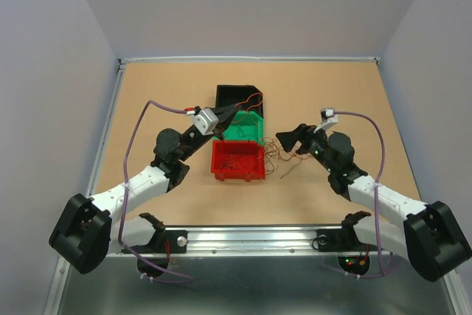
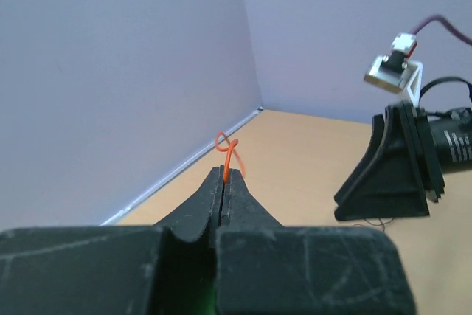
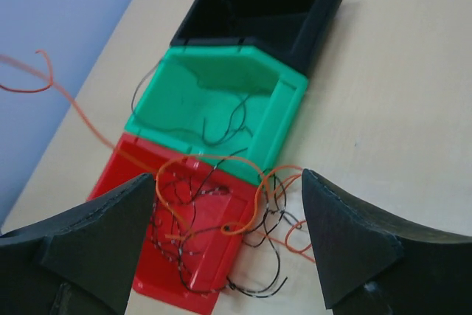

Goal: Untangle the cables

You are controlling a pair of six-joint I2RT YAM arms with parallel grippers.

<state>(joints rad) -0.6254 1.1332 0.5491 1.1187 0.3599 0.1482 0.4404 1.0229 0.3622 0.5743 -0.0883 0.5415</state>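
Hair-thin red, orange, brown and black cables (image 3: 177,215) sprawl in a scribbly clump across the red plastic bin (image 3: 221,256) and onto the worktop (image 3: 391,94); black strands curl inside the green plastic bin (image 3: 284,108)

Bright, even, diffuse light, faint soft shadows, wrist pictures slightly soft, small green glow at the left claw (image 2: 224,176) base.

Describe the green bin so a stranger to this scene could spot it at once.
On the brown table, three bins stand in a row running away from the near edge. The green bin is the middle one, between the black bin at the far end and the red bin nearest. It alone is green, with a few black cables inside.
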